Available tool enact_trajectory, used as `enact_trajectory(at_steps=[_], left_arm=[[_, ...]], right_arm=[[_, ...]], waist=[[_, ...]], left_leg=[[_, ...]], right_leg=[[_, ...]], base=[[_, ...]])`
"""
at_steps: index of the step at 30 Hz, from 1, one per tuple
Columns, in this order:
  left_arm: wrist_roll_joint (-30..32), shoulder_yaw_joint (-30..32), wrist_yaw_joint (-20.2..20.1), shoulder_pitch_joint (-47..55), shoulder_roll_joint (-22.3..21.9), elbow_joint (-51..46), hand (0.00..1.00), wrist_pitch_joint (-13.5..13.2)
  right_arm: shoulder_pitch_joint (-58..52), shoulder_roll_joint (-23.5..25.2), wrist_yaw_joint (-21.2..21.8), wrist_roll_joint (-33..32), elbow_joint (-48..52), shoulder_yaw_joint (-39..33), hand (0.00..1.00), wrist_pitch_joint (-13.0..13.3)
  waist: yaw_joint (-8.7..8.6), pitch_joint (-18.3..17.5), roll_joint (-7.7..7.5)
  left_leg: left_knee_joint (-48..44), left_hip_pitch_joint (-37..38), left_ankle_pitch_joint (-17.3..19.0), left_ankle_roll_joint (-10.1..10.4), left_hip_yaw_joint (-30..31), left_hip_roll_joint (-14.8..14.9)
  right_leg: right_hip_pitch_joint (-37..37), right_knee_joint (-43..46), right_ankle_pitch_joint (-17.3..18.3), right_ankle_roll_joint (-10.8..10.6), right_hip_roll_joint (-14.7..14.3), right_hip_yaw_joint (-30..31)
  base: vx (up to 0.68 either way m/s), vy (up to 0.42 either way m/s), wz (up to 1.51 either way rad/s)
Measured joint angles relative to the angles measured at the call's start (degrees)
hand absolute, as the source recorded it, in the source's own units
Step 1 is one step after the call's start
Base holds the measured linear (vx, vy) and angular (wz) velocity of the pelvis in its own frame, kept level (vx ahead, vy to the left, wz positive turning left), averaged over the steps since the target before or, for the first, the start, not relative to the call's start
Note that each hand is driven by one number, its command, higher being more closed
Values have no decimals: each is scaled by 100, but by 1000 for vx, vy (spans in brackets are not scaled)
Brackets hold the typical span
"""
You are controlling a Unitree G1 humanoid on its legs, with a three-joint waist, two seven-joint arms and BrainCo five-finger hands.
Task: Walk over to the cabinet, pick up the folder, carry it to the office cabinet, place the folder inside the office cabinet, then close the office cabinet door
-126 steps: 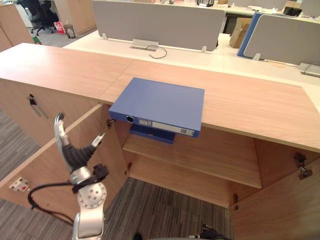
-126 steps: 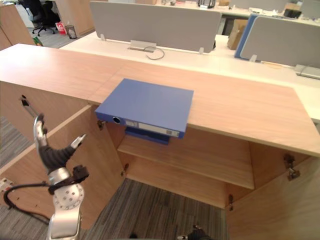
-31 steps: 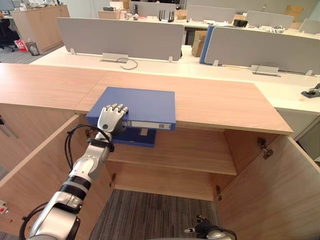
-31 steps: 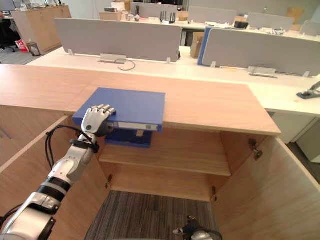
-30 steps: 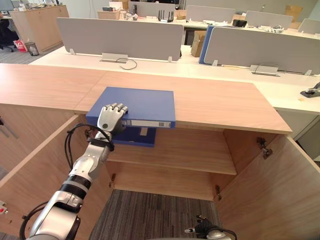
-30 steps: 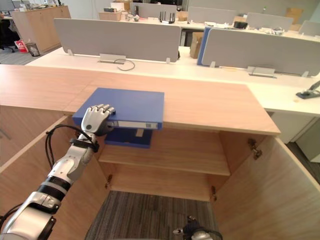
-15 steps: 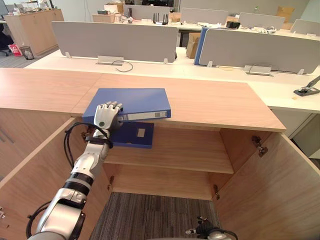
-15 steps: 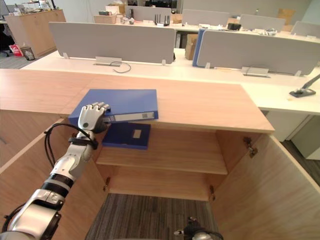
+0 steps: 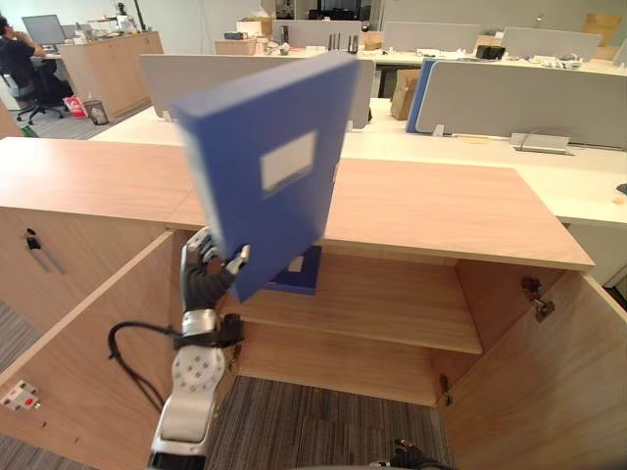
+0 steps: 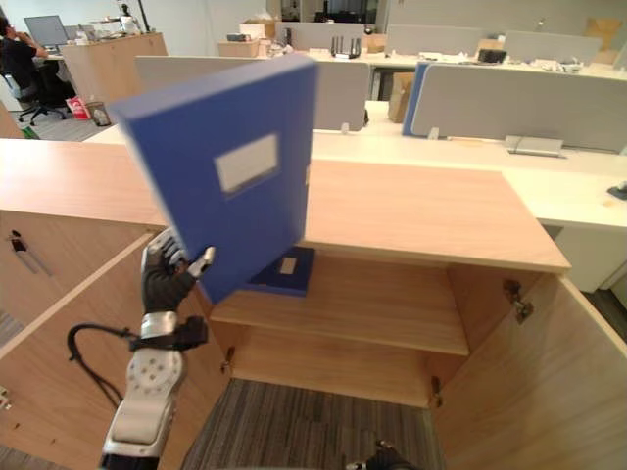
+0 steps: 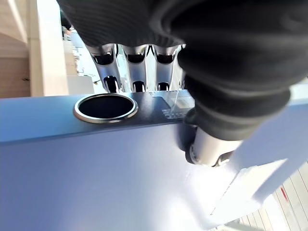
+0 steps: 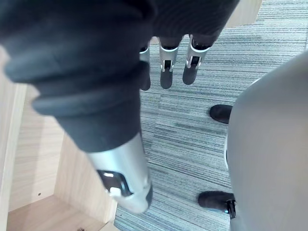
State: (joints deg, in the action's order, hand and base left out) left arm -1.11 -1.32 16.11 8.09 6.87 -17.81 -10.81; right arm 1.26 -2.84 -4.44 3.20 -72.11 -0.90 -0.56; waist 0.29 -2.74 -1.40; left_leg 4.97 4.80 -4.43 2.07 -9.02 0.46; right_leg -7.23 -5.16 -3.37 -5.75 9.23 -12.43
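Blue folder (image 9: 265, 166) pinched in left robot hand (image 9: 203, 282).

- Left hand (image 9: 203, 284): pinched on the lower corner of the upright blue folder (image 9: 269, 166), in front of the open office cabinet (image 9: 490, 304).
- Just left of the hand: left door (image 9: 88, 343), standing out toward the robot and flanking the hand closely.
- Ahead of the hand, past the held folder: upper shelf (image 9: 392, 308). A second blue folder (image 9: 302, 274) lies flat on its left end, straight beyond the hand. From there rightward the board is bare.
- Above the shelf: cabinet top (image 9: 431, 206). The held folder rises well above its front edge.
- Below and ahead: lower compartment (image 9: 333, 357), open-fronted.
- Far right of the hand: right door (image 9: 549, 392), swung wide and well apart.
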Motion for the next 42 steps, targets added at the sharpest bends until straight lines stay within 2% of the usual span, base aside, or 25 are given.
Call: enact_trajectory(at_steps=[4,8,9,13,15,17,19,20,21,23,26,32,37,42], left_arm=[[-893,314,-86,454,-127,-490,100,-84],[-2233,412,-463,632,-203,-664,100,-252],[-2384,403,-500,633,-227,-677,100,-262],[-3089,217,-769,640,-278,-718,100,-280],[-3356,150,-914,663,-295,-718,100,-283],[-3586,122,-1026,687,-344,-718,100,-285],[-3823,127,-1165,761,-375,-718,100,-285],[-3946,135,-1262,853,-388,-717,100,-299],[-4027,145,-1327,948,-391,-714,100,-313],[-4134,153,-1418,1093,-394,-707,100,-313],[-4220,127,-1567,1305,-397,-634,100,-287],[-4215,-13,-1774,1436,-394,-513,100,-148],[-4182,-164,-1949,1464,-381,-513,100,-119],[-4126,-255,-1955,1464,-384,-511,100,-126]], right_arm=[[-9,-8,2,-132,-81,48,0,8],[0,-13,47,-182,-129,105,0,17],[4,-11,48,-191,-129,112,0,20],[69,-26,48,-430,-57,761,0,70],[33,23,40,-803,397,781,0,72],[-106,69,33,-1137,1507,796,0,86],[-283,60,45,-1389,3162,861,0,265],[-363,53,93,-1597,4026,850,0,442],[-385,55,128,-1765,4769,812,0,585],[-393,83,194,-2036,5622,711,0,830],[-386,82,321,-2521,6595,719,0,1054],[72,28,486,-2711,7432,721,0,1109],[857,-226,556,-3192,7489,741,0,1150],[1574,-374,666,-3759,7488,1131,0,1186]], waist=[[87,-4,-12],[181,8,-30],[190,11,-34],[222,37,-71],[216,50,-82],[199,54,-87],[145,76,-117],[123,84,-143],[99,103,-173],[89,131,-220],[93,149,-259],[127,150,-258],[189,148,-255],[237,150,-253]], left_leg=[[0,-53,3,-6,33,-4],[-2,-79,-1,-14,53,-8],[-2,-81,-2,-15,54,-7],[-1,-91,-4,-24,61,10],[-2,-108,-4,-25,54,20],[-3,-167,-35,-70,32,15],[-5,-177,-49,-89,-2,13],[-5,-172,-49,-89,-2,12],[-5,-172,-49,-90,-5,11],[-6,-170,-48,-91,-8,10],[-5,-164,-40,-97,-15,7],[-5,-155,-18,-66,-14,7],[-5,-154,-39,-93,-11,6],[-5,-154,-40,-95,-9,6]], right_leg=[[15,8,10,-14,21,-9],[24,34,6,-35,24,-27],[24,34,7,-36,22,-27],[37,48,29,-26,7,-24],[66,59,39,-17,1,-12],[150,82,41,-13,-8,-4],[199,119,39,-15,-12,16],[200,127,45,-10,-12,16],[202,127,47,-12,-12,16],[202,126,50,-15,-13,15],[202,127,56,-18,-9,15],[201,137,59,-20,-9,15],[199,140,58,-20,-9,14],[199,140,58,-20,-10,14]], base=[[7,9,6],[12,7,3],[0,0,0],[0,0,0],[-9,8,-2],[-18,13,-7],[-8,15,-7],[0,0,0],[0,0,0],[0,0,0],[0,0,0],[0,0,0],[0,0,0],[0,0,0]])
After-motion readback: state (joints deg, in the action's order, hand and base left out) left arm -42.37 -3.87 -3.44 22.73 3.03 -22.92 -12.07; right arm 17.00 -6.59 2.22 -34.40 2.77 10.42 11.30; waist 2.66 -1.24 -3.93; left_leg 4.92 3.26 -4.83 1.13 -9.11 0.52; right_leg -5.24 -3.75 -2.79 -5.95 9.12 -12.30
